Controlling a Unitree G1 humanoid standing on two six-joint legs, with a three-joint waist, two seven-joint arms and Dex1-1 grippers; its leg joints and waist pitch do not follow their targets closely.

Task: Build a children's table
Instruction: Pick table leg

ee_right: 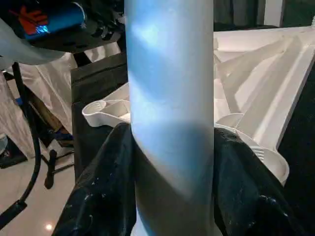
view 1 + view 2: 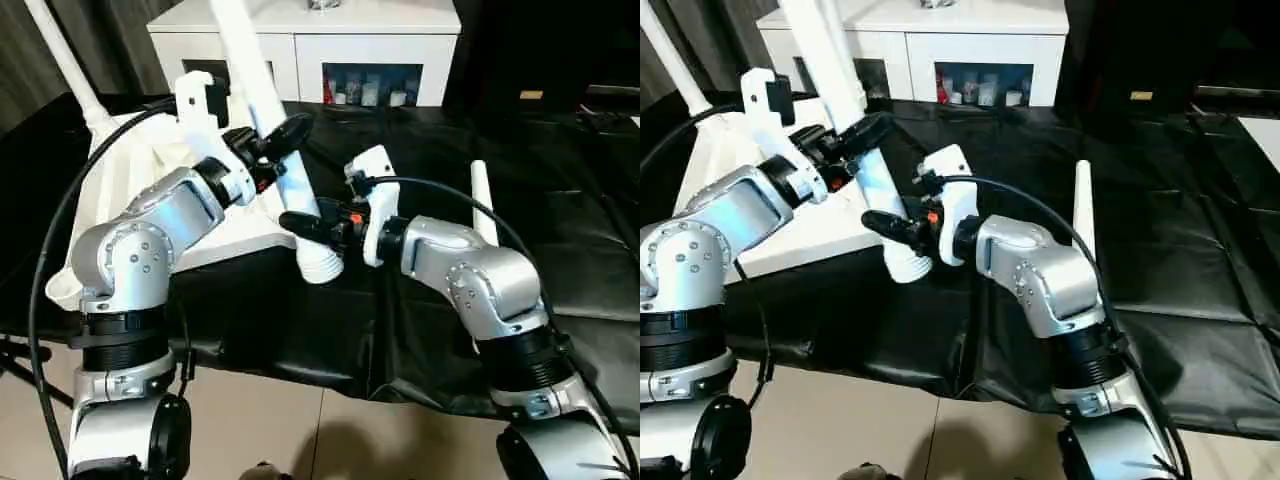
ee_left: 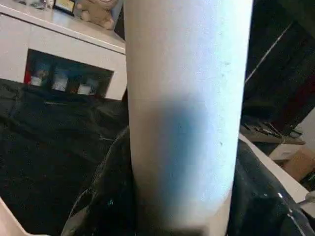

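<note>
**seat the leg in the near corner socket**

nearest you, the right gripper (image 2: 300, 226) pinches the leg (image 2: 262, 95) low down, just above its wide threaded end, with a finger on each side of the shaft. a little further up, the left gripper (image 2: 283, 135) is clamped on the same leg. that leg leans away and to the left, its base hanging just off the near corner of the top (image 2: 225, 235), which lies ribs-up on the black cloth (image 2: 560, 230).

you want the base square over the corner socket (image 1: 263, 157) before any turning, so bring the leg upright first (a tilted start will likely cross the thread). let the lower grip steer the base and the upper one set the angle.

further off, another leg (image 2: 65, 60) already stands in the top's far-left corner, and a spare leg (image 2: 482, 205) lies on the cloth to the right. behind all this stands a cabinet (image 2: 310, 35).
</note>
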